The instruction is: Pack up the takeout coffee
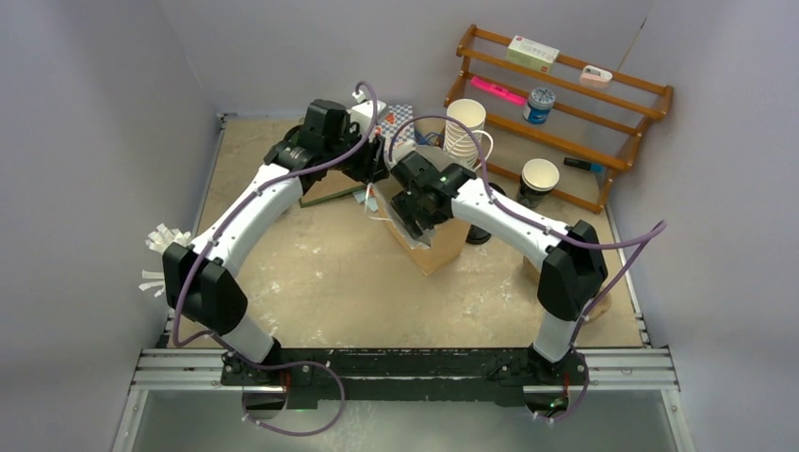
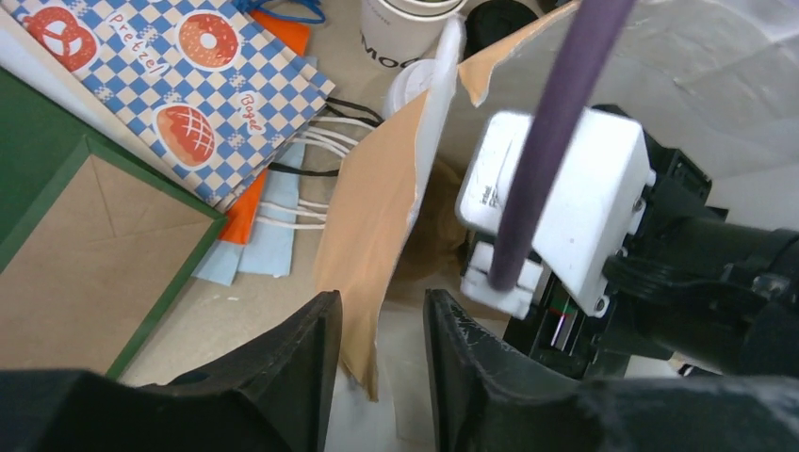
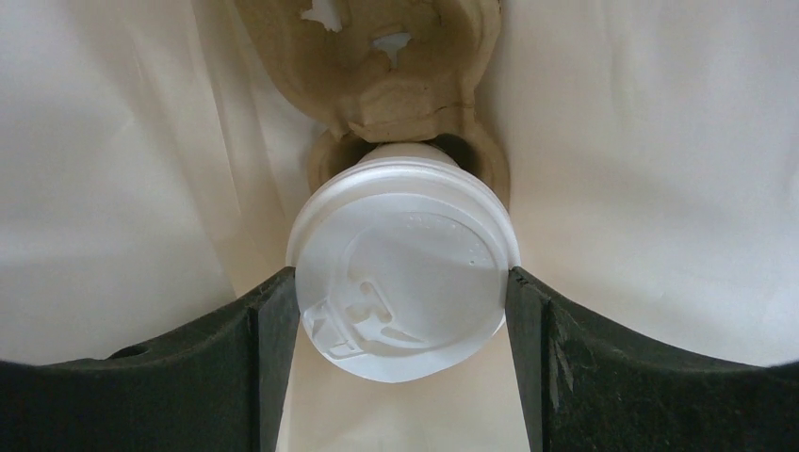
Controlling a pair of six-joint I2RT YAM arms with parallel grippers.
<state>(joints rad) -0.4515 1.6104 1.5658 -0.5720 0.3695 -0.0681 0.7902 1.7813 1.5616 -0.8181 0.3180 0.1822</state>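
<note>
A takeout coffee cup with a white lid (image 3: 403, 273) stands in a brown pulp cup carrier (image 3: 377, 56) inside the brown paper bag (image 1: 443, 250). My right gripper (image 3: 400, 275) reaches down into the bag, and both its fingers touch the lid's rim. My left gripper (image 2: 382, 299) is at the bag's left rim. Its jaws stand apart, and the torn brown bag wall (image 2: 372, 217) hangs loose between them. In the top view the left gripper (image 1: 377, 177) is just left of the right wrist. A dark round thing (image 1: 479, 234) beside the bag is mostly hidden by the right arm.
A wooden rack (image 1: 565, 104) with small items stands at the back right. In front of it are a stack of white cups (image 1: 465, 127) and a dark lidless cup (image 1: 539, 179). A checked pastry bag (image 2: 179, 66) and a green-edged bag (image 2: 75, 235) lie left of the brown bag.
</note>
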